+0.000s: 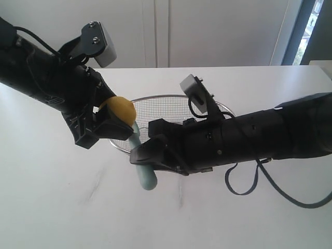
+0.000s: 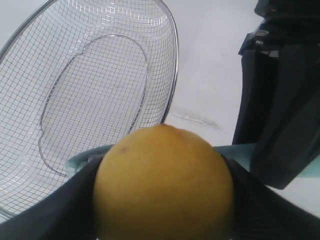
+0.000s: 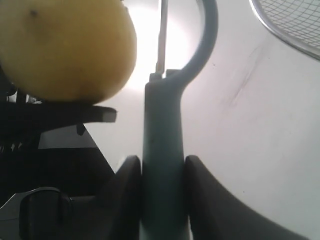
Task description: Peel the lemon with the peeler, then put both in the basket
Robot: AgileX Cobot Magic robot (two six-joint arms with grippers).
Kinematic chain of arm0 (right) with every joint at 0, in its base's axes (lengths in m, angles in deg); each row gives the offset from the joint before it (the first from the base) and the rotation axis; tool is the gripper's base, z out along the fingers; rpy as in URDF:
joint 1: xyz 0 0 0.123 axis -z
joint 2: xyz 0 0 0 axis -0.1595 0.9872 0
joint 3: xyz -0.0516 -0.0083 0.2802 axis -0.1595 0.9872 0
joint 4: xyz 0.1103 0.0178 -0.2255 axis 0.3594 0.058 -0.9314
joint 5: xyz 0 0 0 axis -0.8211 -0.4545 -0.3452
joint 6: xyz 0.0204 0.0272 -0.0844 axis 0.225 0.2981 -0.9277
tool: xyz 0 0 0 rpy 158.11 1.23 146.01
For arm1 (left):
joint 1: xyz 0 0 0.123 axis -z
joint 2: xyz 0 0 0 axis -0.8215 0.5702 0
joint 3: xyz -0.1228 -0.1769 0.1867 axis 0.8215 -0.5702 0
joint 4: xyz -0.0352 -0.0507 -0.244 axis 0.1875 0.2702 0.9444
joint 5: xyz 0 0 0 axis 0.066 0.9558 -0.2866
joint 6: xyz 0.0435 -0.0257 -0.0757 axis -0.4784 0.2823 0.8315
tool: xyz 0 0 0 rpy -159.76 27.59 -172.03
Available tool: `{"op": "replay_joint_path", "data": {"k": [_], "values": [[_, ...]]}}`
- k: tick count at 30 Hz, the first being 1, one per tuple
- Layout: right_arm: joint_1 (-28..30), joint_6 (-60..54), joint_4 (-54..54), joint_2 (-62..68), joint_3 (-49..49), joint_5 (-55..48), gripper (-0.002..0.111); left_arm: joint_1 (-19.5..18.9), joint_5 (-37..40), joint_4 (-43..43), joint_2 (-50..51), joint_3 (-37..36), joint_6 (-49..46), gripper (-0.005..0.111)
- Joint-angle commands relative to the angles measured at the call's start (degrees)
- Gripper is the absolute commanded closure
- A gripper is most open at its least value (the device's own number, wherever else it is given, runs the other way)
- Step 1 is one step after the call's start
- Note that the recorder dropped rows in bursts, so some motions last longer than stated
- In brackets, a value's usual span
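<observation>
We see the left gripper (image 1: 111, 120) raised above the white table (image 1: 72, 207), its two dark fingers (image 2: 55, 215) pressed against opposite sides of the lemon (image 1: 119, 110), so it is pinching the fruit and holding it in the air. The lemon's skin looks whole and yellow on the sides facing the cameras, with a small dark speck near one end. The right gripper (image 1: 141, 155) reaches in from the other side, lower than the lemon, with its fingers (image 3: 125, 200) closed firmly on the pale teal handle of the peeler (image 1: 147, 176). The butt of the handle sticks out below the right gripper, and the rest slants up towards the fruit. In the right wrist view the curved head and thin metal blade stand just beside the lemon; we cannot tell whether the blade touches the skin. In the left wrist view a strip of teal shows on both sides of the lemon, behind it. The wire mesh basket (image 1: 171, 97) sits on the table behind the two grippers, near them, and neither the lemon nor the peeler is in it. A loose black cable (image 1: 270, 181) hangs from the right arm and loops down to the table.
</observation>
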State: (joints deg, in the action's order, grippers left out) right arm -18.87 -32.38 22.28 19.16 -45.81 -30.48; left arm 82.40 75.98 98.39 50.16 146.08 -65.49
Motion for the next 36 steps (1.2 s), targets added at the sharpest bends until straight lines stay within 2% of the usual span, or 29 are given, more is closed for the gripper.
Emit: {"op": "replay_joint_path", "data": {"k": [1,27,36], "values": [[1.4,-0.8,-1.3,-1.3,-0.1,-1.1,0.108,0.3,0.5,1.3,-0.7,-0.4,0.2,0.107],[3.5,-0.2,-2.7,-7.4,-0.1,0.3,0.108,0.3,0.7,1.3,-0.7,-0.4,0.3,0.107],[4.1,-0.1,-2.7,-13.3,-0.1,-3.5,0.108,0.3,0.8,1.5,-0.7,-0.4,0.3,0.107]]}}
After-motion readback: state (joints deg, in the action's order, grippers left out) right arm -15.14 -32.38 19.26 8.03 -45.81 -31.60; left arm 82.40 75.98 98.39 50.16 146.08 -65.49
